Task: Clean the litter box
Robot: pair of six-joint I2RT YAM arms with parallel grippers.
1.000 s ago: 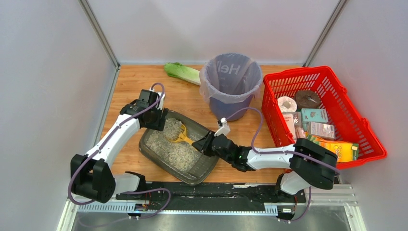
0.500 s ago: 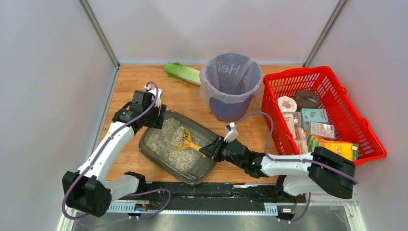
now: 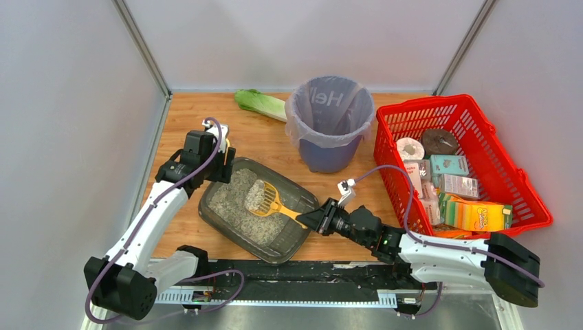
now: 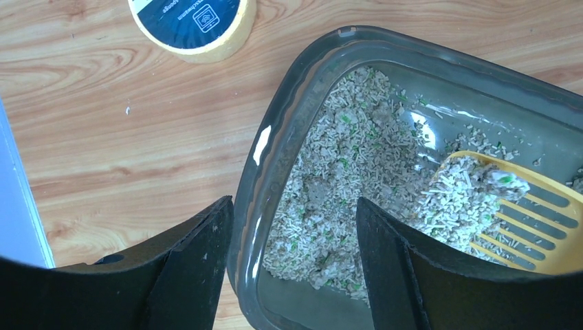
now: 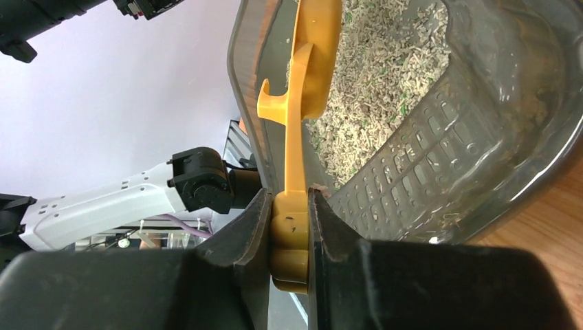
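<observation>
The litter box (image 3: 207, 205) is a shallow dark grey tray with grey-beige litter, left of centre. My right gripper (image 3: 320, 222) is shut on the handle of a yellow slotted scoop (image 3: 265, 198). The scoop's head carries a heap of litter above the tray's middle. In the right wrist view the fingers (image 5: 290, 206) pinch the scoop handle (image 5: 295, 158) beside the tray wall (image 5: 440, 158). My left gripper (image 3: 218, 172) is open at the tray's far-left corner. In the left wrist view its jaws (image 4: 292, 227) straddle the tray rim (image 4: 275, 137), and the scoop (image 4: 522, 220) shows at right.
A purple bag-lined bin (image 3: 297, 120) stands behind the tray. A red mesh basket (image 3: 426, 110) with several packaged goods is at the right. A green lettuce (image 3: 260, 103) lies at the back. A yellow tape roll (image 4: 192, 20) lies on the wood beyond the tray.
My right arm has drawn back toward the near right, pulling the scoop through the litter and raising it loaded. My left gripper has risen slightly, staying open.
</observation>
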